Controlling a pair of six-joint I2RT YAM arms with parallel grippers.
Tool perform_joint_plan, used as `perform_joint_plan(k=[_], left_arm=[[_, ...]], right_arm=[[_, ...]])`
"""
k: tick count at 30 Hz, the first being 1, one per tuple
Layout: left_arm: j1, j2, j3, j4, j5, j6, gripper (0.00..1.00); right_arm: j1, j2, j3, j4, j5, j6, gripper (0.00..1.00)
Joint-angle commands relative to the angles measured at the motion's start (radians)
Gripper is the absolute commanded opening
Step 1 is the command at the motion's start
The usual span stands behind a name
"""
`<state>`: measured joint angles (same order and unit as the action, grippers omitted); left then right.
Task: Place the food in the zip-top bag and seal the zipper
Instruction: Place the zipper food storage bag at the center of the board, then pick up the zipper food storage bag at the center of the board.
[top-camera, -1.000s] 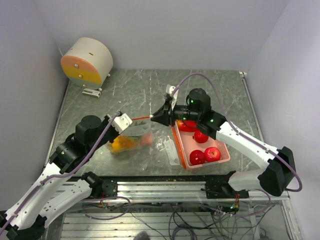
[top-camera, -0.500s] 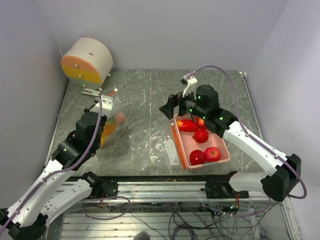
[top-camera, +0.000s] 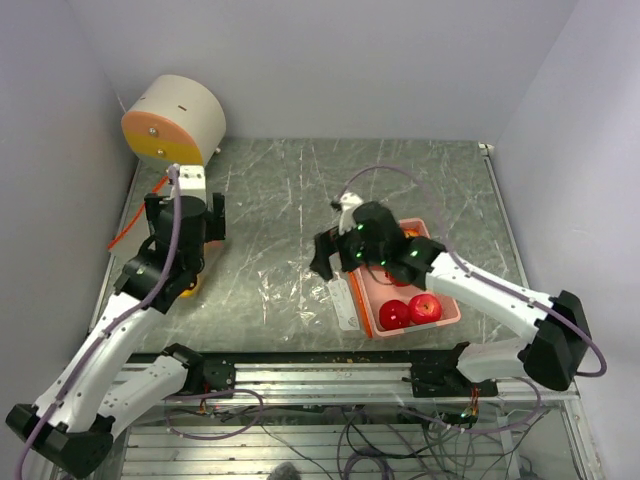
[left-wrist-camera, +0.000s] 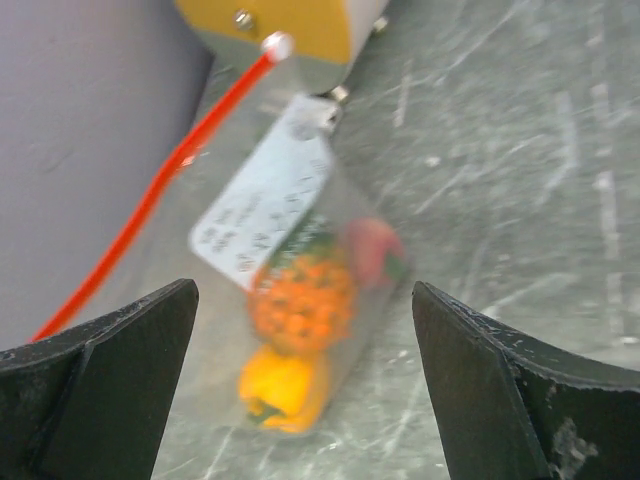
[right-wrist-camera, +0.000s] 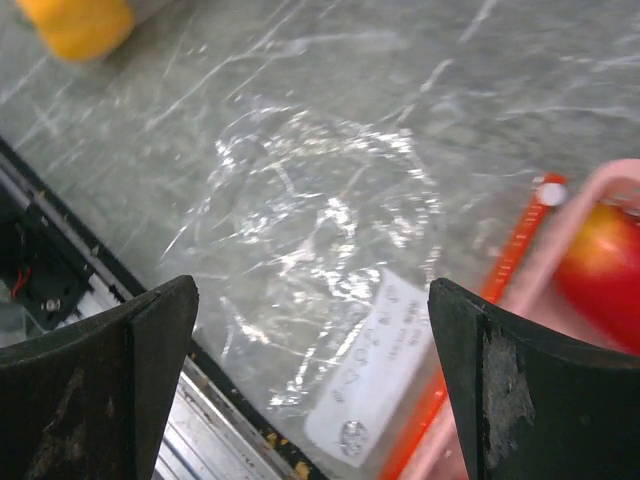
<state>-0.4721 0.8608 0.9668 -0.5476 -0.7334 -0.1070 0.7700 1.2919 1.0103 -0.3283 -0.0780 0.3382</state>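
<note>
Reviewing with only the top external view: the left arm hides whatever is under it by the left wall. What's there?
Observer: A clear zip-top bag lies on the table under the open left gripper.
Operator: Anything inside?
Observer: A bumpy orange fruit, a yellow pepper and a pink peach show through it.
Operator: And under the right gripper?
Observer: It is open too, above a second clear bag that looks empty.
</note>
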Motion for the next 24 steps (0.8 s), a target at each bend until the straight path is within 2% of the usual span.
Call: perform_joint_plan(k=[1,7,11,20,23,24], left_arm=[[0.007,-0.072,0.088,0.01,0.224,-0.052,1.0],[0.007,-0.184,0.063,0.004,0.382,-0.042,1.0],[0.007,-0.239,0.025,-0.025,0.385,-0.05,1.0],[0.007,-0.283,-0.004,-0.048,0.387,-0.058,1.0],[0.007,-0.284,-0.013,-0.044,0.405,-0.065,1.0],[0.007,-0.285,-0.015,-0.043,0.41,-0.067,1.0]], right_arm=[[0.189,0.069,0.025,-0.017,0.079,0.014,0.99],[0.327,0.147,-0.062,0.027,0.052,-0.028,0.99],[0.372,0.19,-0.103,0.05,0.061,-0.085,1.0],[0.376,0.263,-0.161,0.14,0.038,-0.145,0.99],[0.376,0.318,-0.148,0.141,0.057,-0.136,0.84],[0.376,0.337,-0.136,0.133,0.072,-0.128,0.74]])
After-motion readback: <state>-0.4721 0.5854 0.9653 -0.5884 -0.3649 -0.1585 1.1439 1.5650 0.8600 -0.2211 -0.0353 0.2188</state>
